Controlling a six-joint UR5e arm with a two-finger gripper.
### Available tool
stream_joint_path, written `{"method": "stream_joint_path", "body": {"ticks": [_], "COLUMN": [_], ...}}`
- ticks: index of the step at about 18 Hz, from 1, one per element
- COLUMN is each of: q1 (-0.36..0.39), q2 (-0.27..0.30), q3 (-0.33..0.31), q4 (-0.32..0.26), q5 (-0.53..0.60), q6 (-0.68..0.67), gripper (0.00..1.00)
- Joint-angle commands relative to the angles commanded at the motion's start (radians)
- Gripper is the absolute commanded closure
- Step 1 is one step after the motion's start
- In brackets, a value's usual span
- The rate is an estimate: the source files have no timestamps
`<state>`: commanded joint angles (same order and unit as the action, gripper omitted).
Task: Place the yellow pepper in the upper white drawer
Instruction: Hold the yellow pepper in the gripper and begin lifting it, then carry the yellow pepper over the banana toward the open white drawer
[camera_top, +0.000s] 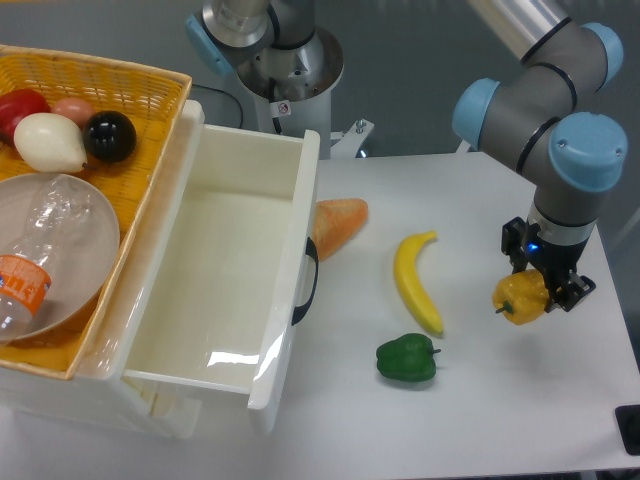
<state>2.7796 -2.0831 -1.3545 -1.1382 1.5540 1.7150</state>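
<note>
- Fixed camera, item 1: pincer (537, 283), pointing down at the far right of the table (480, 400); fingers closed around the yellow pepper (520, 297), which sits between them with its dark stem pointing left. The pepper is lifted off the tabletop.
- Item 2: upper white drawer (300, 190), pulled open well to the left of the pincer, black handle (308, 285) on the front wall facing the pincer. Interior holds nothing visible.
- Item 3: banana (414, 280) and green pepper (407, 359), lying between the pincer and the drawer; an orange piece of food (340, 222) touches the drawer front, partly hidden.
- Item 4: wicker basket (150, 85), beyond the drawer on the far side from the pincer. Contents: red fruit (22, 108), pale fruit (46, 142), black ball (109, 135), a pinkish item partly hidden, and a pinkish-beige bowl (60, 235) with a plastic bottle (22, 285) lying in it.
- Handling note, judged: step in hand is carrying the pepper leftward. Raise it high enough to clear the banana and the drawer's front wall, keep the grip firm on the lumpy skin, and release only once over the middle of the drawer, low down, so it does not bounce out.
</note>
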Motion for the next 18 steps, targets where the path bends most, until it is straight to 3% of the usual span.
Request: {"method": "stream_joint_path", "body": {"ticks": [5,9,16,18], "q1": [0.002,0.002,-0.04,-0.061], "q2": [0.006,0.047,0.181,0.201], "q3": [0.005,-0.003,-0.044,-0.045], "q4": [-0.003,-0.028,-0.156,-0.169], "q5": [-0.024,-0.083,-0.109,-0.109], "q6": [-0.002,-0.049,-0.153,-0.19], "gripper": [0.45,0.45,0.48,0.48]}}
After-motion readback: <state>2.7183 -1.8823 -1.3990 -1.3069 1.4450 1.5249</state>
